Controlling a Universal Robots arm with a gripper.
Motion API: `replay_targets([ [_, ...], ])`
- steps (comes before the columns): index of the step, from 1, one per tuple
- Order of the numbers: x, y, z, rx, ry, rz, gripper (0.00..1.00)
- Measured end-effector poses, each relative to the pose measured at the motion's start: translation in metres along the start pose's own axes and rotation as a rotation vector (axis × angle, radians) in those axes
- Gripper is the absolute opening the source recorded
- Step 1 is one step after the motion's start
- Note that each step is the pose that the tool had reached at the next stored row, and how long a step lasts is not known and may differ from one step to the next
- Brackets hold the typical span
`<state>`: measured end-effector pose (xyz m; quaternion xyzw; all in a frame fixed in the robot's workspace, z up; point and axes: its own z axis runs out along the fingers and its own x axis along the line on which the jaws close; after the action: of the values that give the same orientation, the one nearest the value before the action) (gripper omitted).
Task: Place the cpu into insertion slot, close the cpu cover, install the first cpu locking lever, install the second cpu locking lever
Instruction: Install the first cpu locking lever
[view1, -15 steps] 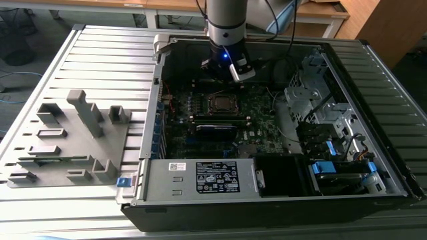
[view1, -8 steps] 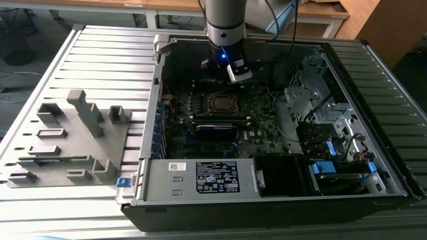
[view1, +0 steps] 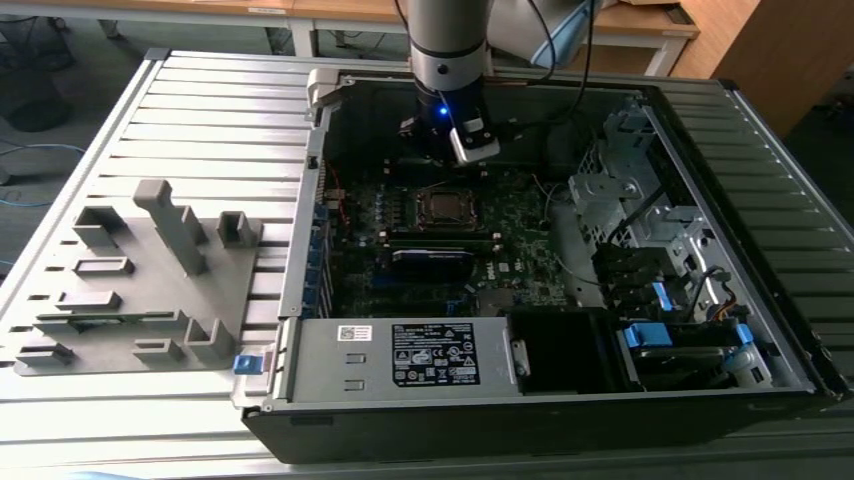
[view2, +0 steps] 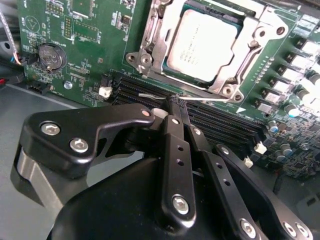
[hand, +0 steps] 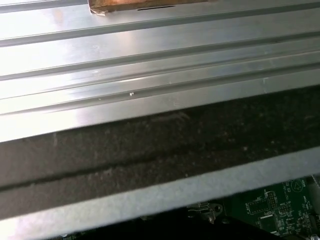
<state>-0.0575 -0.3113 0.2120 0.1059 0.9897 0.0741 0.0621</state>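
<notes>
Gripper (view2: 174, 103): jaws drawn together, tips at thin silvery lever rod (view2: 207, 98); grip on rod not discernible. Just beyond, cpu (view2: 202, 44) seated in insertion slot (view1: 442, 207), cpu cover (view2: 257, 42) lying flat around it. Exterior view: arm (view1: 450, 40) reaching into open computer case (view1: 534, 430) on slatted bench (view1: 200, 110)

Grey fixture (view1: 147, 295): is lying on the slatted table (view1: 200, 110), at the exterior view's left.
Coin battery (view2: 52, 56): is sitting on the green board (view2: 90, 47).
Power supply (view1: 400, 360): is sitting inside the case (view1: 747, 150).
</notes>
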Motion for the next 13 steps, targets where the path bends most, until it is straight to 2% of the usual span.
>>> replay_targets([
  [13,-0.0001,-0.0005,0.0,0.0007,-0.0008,0.005,0.11],
])
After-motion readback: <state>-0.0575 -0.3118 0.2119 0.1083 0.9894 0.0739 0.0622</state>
